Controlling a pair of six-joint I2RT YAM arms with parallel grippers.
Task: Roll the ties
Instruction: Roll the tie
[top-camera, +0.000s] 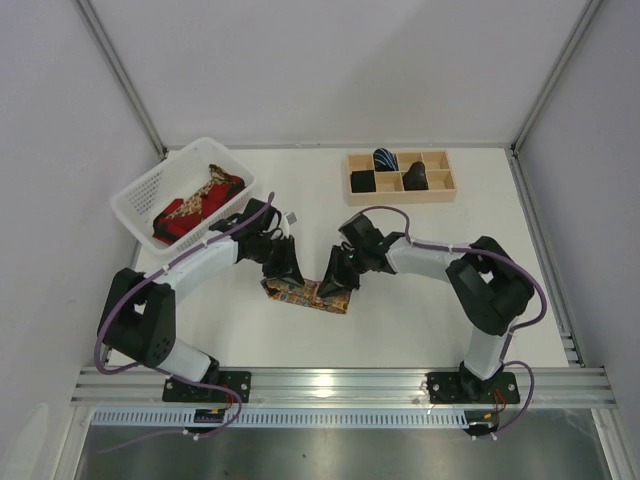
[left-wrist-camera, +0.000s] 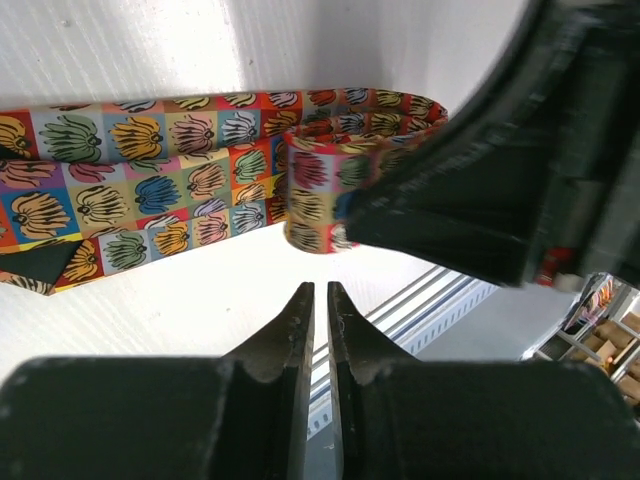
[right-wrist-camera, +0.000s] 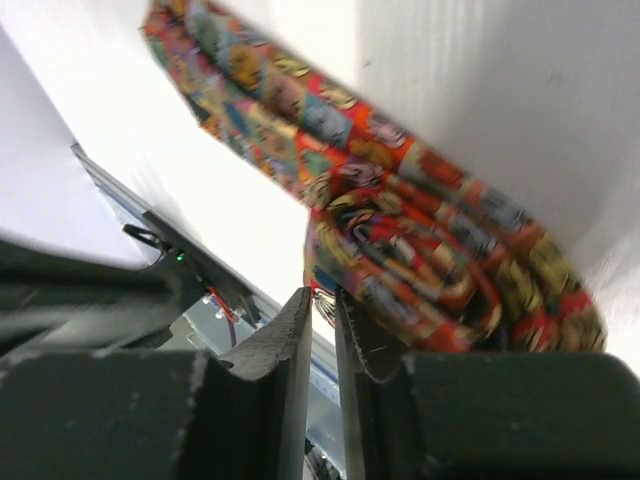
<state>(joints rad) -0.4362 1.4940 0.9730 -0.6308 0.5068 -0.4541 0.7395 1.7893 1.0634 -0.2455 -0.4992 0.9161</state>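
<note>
The multicoloured floral tie (top-camera: 300, 294) lies on the white table between my two grippers, partly rolled at its right end. In the left wrist view the flat stretch (left-wrist-camera: 150, 190) runs left and the roll (left-wrist-camera: 318, 200) stands at its right end. My left gripper (top-camera: 287, 270) is shut and empty, its fingertips (left-wrist-camera: 320, 290) just short of the roll. My right gripper (top-camera: 335, 278) is closing at the roll's edge (right-wrist-camera: 420, 250), and a bit of the fabric shows between its tips (right-wrist-camera: 322, 295). That view is blurred.
A white basket (top-camera: 135, 195) at the back left holds red and gold ties (top-camera: 195, 205). A wooden compartment tray (top-camera: 440, 165) at the back right holds a rolled blue-striped tie (top-camera: 386, 159) and black rolled ties (top-camera: 415, 177). The metal rail runs along the near edge.
</note>
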